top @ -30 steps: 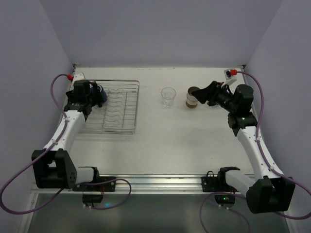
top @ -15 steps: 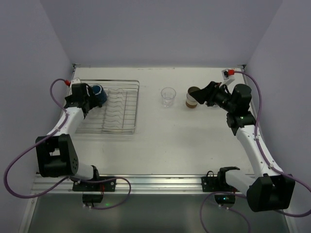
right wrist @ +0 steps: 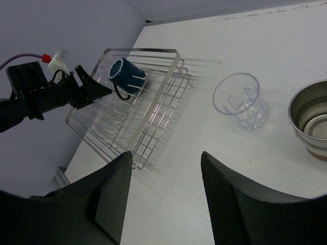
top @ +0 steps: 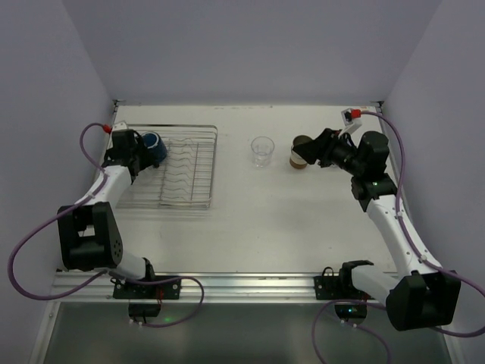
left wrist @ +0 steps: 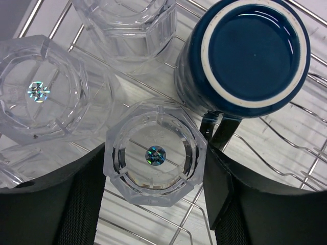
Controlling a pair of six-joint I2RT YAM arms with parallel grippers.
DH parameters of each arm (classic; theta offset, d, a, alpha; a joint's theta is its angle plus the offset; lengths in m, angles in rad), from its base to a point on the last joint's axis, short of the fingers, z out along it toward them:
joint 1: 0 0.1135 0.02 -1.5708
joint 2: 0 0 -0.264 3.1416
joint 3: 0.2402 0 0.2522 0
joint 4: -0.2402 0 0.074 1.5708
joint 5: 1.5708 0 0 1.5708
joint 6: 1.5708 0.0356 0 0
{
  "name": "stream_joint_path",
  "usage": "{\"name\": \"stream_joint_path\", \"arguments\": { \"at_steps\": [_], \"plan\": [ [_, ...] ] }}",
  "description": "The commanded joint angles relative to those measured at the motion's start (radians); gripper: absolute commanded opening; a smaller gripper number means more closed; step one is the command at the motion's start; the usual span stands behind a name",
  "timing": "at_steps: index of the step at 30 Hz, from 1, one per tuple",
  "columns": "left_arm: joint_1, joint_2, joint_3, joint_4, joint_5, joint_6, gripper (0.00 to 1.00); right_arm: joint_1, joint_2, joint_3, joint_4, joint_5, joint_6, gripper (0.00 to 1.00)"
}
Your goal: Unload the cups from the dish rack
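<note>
We are looking at the rack (top: pixel 189 178), which is sitting toward 10 o'clock on the table (top: pixel 265 227), with its cups bunched at its own 10 o'clock corner. There, in the left wrist view, the gripped tumbler (left wrist: pixel 156 155) is standing upside down on the wires, clear and eight-sided. The left gripper (left wrist: pixel 155 161) is clamping it: one finger (left wrist: pixel 84 204) is pressing its 9 o'clock side and the other its 3 o'clock side, with no gap showing at either.

Just beside it at 1 o'clock, the dark blue mug (left wrist: pixel 253 48) is lying tilted, with its base facing the camera and its handle reaching toward the 3 o'clock finger. A second tumbler (left wrist: pixel 38 92) is sitting upturned at 10 o'clock and a third tumbler (left wrist: pixel 125 18) at 12 o'clock.

Out on the table, a lone tumbler (top: pixel 262 150) is standing upright toward 12 o'clock, well apart from the rack. A brown cup (top: pixel 300 152) is standing near it at its 3 o'clock.

The right gripper (right wrist: pixel 164 173) is hanging just beside that cup, again at 3 o'clock. Its fingers are standing partly apart and are holding nothing.
</note>
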Motion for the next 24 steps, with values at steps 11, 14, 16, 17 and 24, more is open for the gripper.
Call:
{"name": "stream_joint_path", "arguments": {
  "at_steps": [11,14,16,17,24],
  "plan": [
    [0.009,-0.312,-0.045,-0.054,0.125,-0.032,0.20,0.098,0.058,0.063,0.026,-0.051,-0.005,0.62],
    [-0.006,-0.420,-0.075,-0.062,0.202,-0.044,0.17,0.145,0.081,0.062,0.071,-0.072,0.016,0.63],
    [-0.018,-0.471,-0.087,-0.076,0.265,-0.052,0.16,0.182,0.094,0.056,0.131,-0.108,0.056,0.63],
    [-0.027,-0.518,-0.090,-0.082,0.286,-0.066,0.16,0.196,0.101,0.051,0.164,-0.123,0.076,0.64],
    [-0.138,-0.641,-0.113,0.109,0.683,-0.221,0.16,0.352,0.175,-0.017,0.624,-0.132,0.291,0.64]
  ]
}}
